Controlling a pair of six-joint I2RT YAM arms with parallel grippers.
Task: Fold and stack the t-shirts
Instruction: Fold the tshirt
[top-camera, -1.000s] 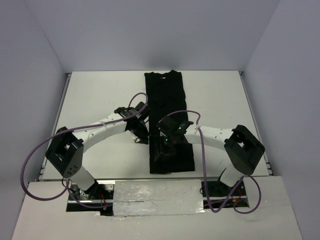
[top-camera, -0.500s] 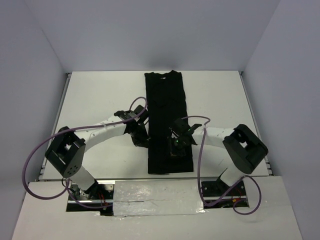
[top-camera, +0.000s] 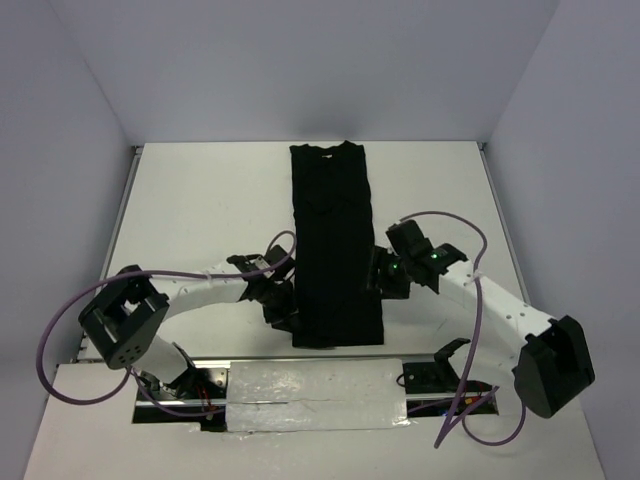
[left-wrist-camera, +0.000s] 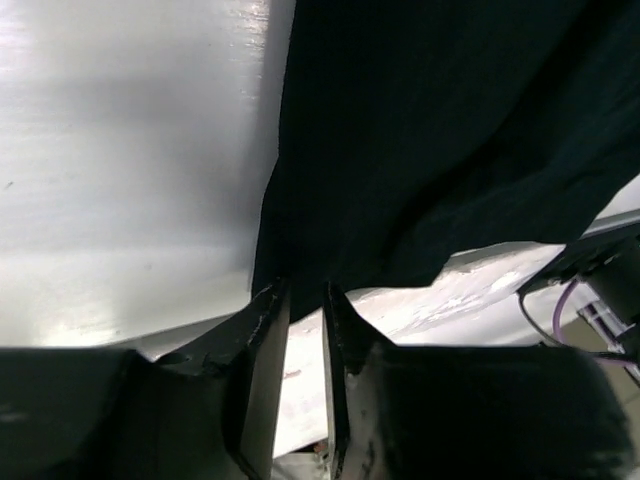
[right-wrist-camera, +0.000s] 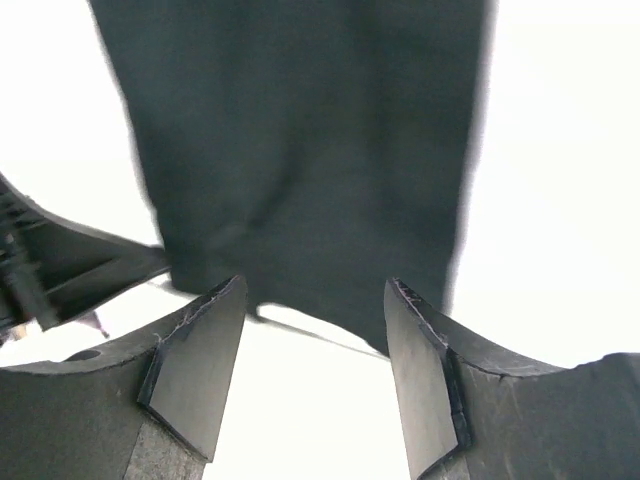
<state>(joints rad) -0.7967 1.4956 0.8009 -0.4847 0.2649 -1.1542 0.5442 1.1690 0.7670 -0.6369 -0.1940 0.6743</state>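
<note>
The black t-shirt (top-camera: 335, 240) lies flat as a long narrow strip down the middle of the table, collar end far, hem near. My left gripper (top-camera: 286, 306) sits low at the strip's near left edge. In the left wrist view its jaws (left-wrist-camera: 306, 288) are narrowly open, with white table showing between them and the t-shirt's (left-wrist-camera: 430, 150) edge right at the tips. My right gripper (top-camera: 379, 279) is beside the strip's right edge. Its jaws (right-wrist-camera: 315, 283) stand wide open with nothing between them, and the t-shirt (right-wrist-camera: 310, 140) lies just ahead.
The white table (top-camera: 200, 200) has raised rails at left and right and grey walls behind. A silver taped strip (top-camera: 315, 385) covers the near edge between the arm bases. Purple cables (top-camera: 60, 330) loop off both arms. Part of the left arm (right-wrist-camera: 60, 270) shows in the right wrist view.
The right arm swung from over the shirt's lower part out to its right edge and its jaws opened wide. The left gripper slid nearer along the left edge and its jaws parted.
</note>
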